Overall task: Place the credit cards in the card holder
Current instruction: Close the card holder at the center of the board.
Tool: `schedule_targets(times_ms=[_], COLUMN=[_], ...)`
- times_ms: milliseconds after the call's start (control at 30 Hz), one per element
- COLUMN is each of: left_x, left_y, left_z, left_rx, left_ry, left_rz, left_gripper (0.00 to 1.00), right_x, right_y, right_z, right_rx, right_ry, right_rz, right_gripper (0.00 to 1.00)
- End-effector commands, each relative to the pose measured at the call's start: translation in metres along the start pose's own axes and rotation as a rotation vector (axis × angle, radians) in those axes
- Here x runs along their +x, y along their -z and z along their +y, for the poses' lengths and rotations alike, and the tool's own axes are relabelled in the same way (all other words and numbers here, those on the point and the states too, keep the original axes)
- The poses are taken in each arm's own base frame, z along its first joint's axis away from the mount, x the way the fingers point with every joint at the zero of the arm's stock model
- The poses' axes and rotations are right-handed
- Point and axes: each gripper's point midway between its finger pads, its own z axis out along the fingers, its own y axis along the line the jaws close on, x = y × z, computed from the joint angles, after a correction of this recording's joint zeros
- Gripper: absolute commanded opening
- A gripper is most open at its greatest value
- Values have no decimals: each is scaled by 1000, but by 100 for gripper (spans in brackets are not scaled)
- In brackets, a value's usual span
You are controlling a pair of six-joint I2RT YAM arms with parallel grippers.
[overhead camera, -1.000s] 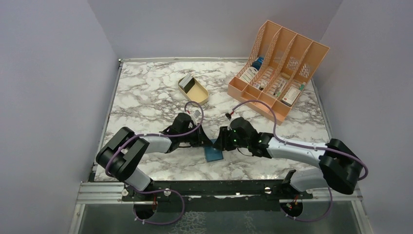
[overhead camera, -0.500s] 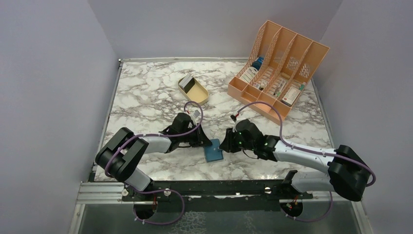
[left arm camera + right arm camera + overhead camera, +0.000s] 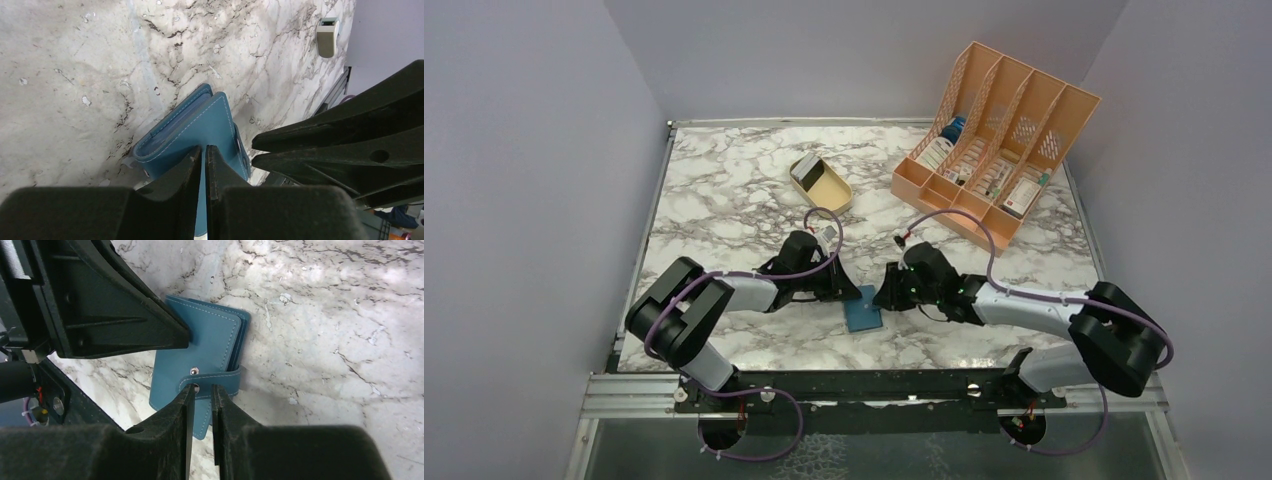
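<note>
The closed card holder [image 3: 862, 312] lies long axis near-to-far, its strap tab [image 3: 220, 379] between my narrow right pincer's [image 3: 200, 388] tips, my near-shut left pincer [image 3: 204, 148] opposite.

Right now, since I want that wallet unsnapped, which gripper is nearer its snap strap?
Right. The right gripper has its tips on the snap strap; the left gripper rests on the card holder cover beside it, not touching it.

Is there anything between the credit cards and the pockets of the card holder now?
Yes. The card holder lies folded shut on the table, and its strap wraps around the open edge onto the cover, so the pockets are covered.
</note>
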Motion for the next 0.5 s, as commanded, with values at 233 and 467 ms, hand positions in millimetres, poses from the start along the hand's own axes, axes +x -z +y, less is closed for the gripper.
schedule_targets(times_ms=[233, 467], left_x=[8, 8], left_y=[-4, -3], left_z=[12, 10], left_rx=[-43, -37], left_ry=[13, 12], left_rz=[33, 32], left_gripper=[13, 13], right_x=[2, 5], right_y=[-19, -23], right_z=[12, 13], right_rx=[-73, -78], right_ry=[2, -4], right_rz=[34, 52], right_gripper=[18, 18])
